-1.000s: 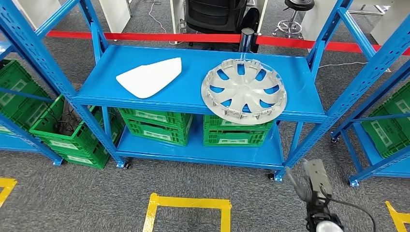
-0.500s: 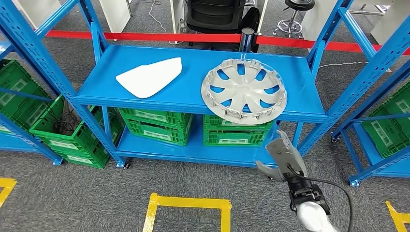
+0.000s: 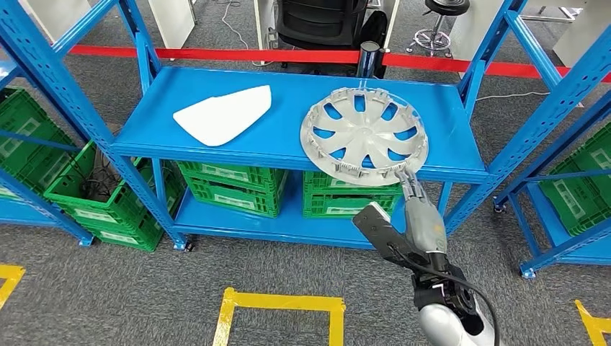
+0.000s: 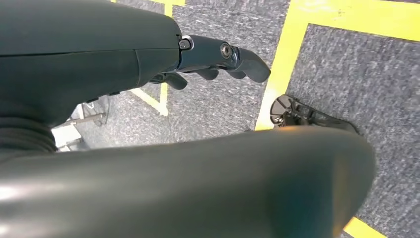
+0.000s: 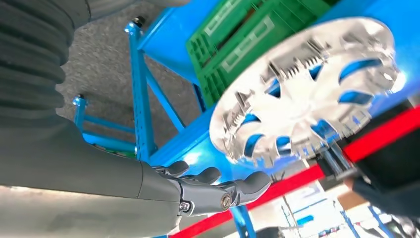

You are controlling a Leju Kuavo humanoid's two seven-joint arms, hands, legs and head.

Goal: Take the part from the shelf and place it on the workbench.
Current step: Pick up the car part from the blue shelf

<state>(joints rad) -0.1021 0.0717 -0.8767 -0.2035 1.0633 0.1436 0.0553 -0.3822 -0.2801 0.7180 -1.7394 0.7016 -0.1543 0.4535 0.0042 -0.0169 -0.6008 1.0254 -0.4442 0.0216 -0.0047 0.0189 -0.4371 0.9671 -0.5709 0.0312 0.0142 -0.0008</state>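
Lower right of the head view, the right hand point(image 3: 403, 216), fingers spread and empty, reaches just beneath the hubcap point(image 3: 364, 135) on the shelf point(image 3: 216, 155).

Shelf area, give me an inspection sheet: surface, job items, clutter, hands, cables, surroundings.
Surface: blue metal shelf, top level holds two things.
Job's things: silver plastic wheel cover lies flat, its edge past the shelf's front lip.
Clutter: white flat panel beside it; green plastic crates on the level below.
Hands: right hand open, fingertips just under the cover's front edge; left hand holds nothing, over the floor.
Cables: black cable at the right wrist.
Surroundings: red barrier tape, yellow floor tape.
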